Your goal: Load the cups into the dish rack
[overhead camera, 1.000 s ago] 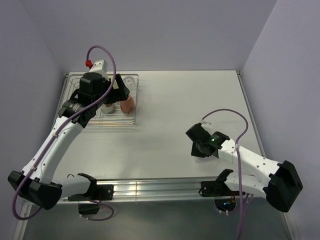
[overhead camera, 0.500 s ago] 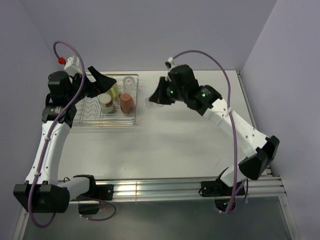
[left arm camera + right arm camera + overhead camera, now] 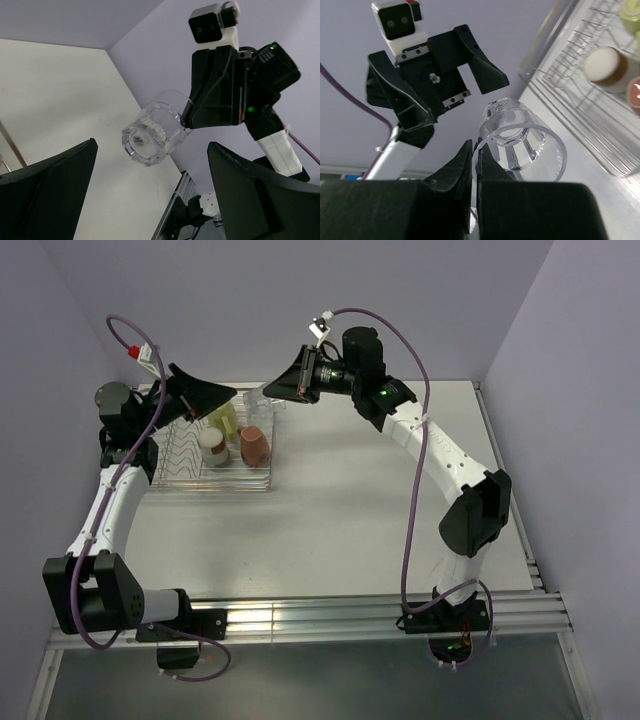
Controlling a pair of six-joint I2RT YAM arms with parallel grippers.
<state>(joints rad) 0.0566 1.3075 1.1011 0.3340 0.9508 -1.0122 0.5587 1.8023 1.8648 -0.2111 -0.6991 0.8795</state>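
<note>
Now right gripper (image 3: 474, 148) pinches clear glass tumbler (image 3: 525, 142) by rim, mid-air near far right corner of dish rack (image 3: 176, 456), at table's far left. Left gripper (image 3: 208, 400) spread wide, empty, facing it. Best: lower slowly into free slot, miss pink mug (image 3: 254, 445), keep clear of left gripper.

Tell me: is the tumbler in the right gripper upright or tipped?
Tipped sideways: the glass tumbler in the right gripper shows the left wrist camera its base, the right one its mouth.
</note>
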